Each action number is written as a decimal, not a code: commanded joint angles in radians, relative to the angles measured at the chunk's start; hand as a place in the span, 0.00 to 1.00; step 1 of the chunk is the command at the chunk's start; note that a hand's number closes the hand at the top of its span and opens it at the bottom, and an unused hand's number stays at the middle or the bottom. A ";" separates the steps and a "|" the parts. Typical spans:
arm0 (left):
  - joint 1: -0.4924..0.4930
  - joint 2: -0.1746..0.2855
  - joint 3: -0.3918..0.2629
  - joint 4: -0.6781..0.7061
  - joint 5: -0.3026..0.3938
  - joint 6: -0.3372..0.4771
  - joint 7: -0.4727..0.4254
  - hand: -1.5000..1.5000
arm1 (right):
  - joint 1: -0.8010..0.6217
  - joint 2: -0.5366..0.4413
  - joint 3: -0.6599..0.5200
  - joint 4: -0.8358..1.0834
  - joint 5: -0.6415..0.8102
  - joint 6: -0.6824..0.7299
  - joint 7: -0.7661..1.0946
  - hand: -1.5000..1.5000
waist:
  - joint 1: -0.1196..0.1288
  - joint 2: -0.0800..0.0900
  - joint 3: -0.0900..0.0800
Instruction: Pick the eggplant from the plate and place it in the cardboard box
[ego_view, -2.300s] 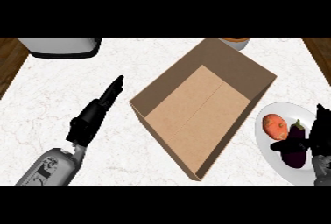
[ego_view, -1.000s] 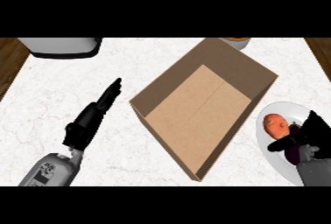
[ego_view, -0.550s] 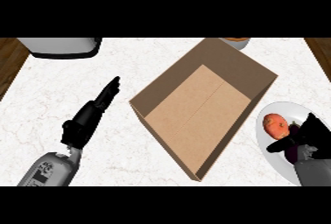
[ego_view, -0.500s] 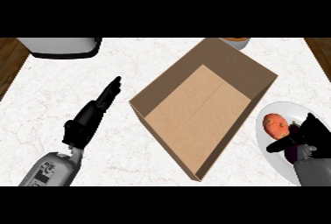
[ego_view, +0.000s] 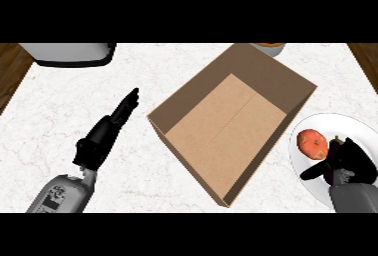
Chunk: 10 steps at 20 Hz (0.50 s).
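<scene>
Purple eggplant (ego_view: 337, 148) on the round white plate (ego_view: 325, 125), right of the brown cardboard box (ego_view: 229, 125), is now wrapped by the black right hand (ego_view: 354, 161), fingers curled; lifting comes next.

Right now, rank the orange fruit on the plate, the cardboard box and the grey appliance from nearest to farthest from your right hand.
1. Orange fruit, on the plate beside the right hand.
2. Cardboard box, centre.
3. Grey appliance, far left corner.
</scene>
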 joint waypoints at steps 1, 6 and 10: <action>0.023 -0.008 0.026 0.000 -0.008 -0.045 -0.031 0.50 | 0.006 0.019 -0.027 -0.009 -0.003 0.046 0.091 0.00 | -0.001 0.000 0.000; -0.061 -0.069 0.033 0.041 -0.045 -0.030 0.036 0.50 | -0.035 0.000 -0.072 0.145 0.031 0.010 0.006 0.00 | -0.001 0.002 0.000; -0.042 -0.044 0.058 -0.019 -0.036 -0.066 0.071 0.50 | -0.013 0.064 -0.018 0.081 0.096 0.027 0.101 0.00 | 0.001 -0.001 0.000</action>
